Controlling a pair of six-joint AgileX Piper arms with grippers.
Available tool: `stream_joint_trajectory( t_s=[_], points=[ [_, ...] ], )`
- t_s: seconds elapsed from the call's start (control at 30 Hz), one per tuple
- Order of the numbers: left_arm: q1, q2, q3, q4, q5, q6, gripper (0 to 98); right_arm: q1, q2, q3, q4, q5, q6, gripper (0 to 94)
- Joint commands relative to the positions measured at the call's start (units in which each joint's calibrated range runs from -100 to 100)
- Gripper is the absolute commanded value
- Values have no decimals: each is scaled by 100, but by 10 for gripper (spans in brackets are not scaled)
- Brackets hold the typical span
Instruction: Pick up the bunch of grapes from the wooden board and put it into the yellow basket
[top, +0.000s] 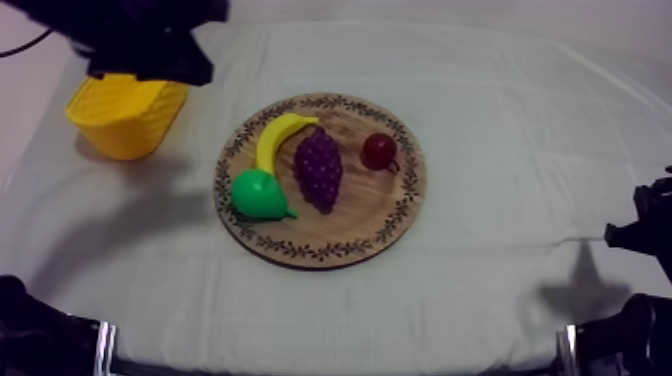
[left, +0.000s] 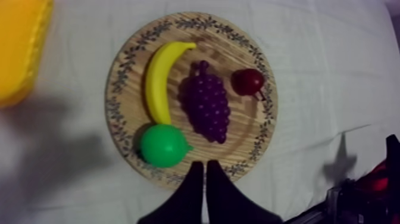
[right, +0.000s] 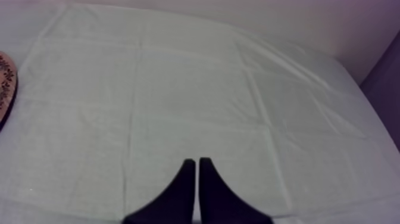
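The bunch of grapes (top: 318, 168) lies in the middle of the wooden board (top: 400, 215), its broad end far and its narrow tip pointing near. The banana (top: 280, 138) curves just beside it on the left, and the pear (top: 260, 194) sits at the near left, close to the tapering end. The small red fruit (top: 379, 151) is to the right, with bare wood between it and the grapes. The yellow basket (top: 127, 113) stands at the far left of the bench (top: 500, 100), well apart from the board, with the left arm above it.

The left fingers (left: 200, 170) are pressed together in a narrow wedge with nothing between them, looking down over the near rim of the board. The right fingers (right: 193, 170) are likewise closed on nothing, over bare cloth at the right of the bench.

The grapes look like a light moulded toy, probably firm or a little yielding and not fragile. The knobbly surface should give the fingers purchase. The best hold is likely across the broad far half, from left and right. One finger would go into the slim gap beside the banana and the other onto the open wood toward the red fruit. A pinch on the tapered tip could let the bunch squirt out, and the left-hand finger risks nudging the banana or pear
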Motion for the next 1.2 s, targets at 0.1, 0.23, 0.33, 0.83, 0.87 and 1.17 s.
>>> stream_joint_trajectory(
  t_s=[0.1,0.23,0.33,0.83,0.87,1.17],
  points=[
    [394,1210,-977,-68,140,152,0,-3,-2,-5,-1,-4,-1,3],
    [579,1668,-1410,-128,284,275,19,-3,-2,-5,-1,-4,-1,3],
    [653,1889,-1567,-154,319,325,111,-3,-2,-5,-1,-4,-1,3],
    [701,2605,-1802,-170,217,362,726,-3,-2,-5,-1,-4,-1,3],
    [695,2676,-1826,-173,214,348,751,-3,-2,-5,-1,-4,-1,3],
    [667,3558,-2130,-186,157,212,857,-3,-2,-5,-1,-4,-1,3]
  ],
)
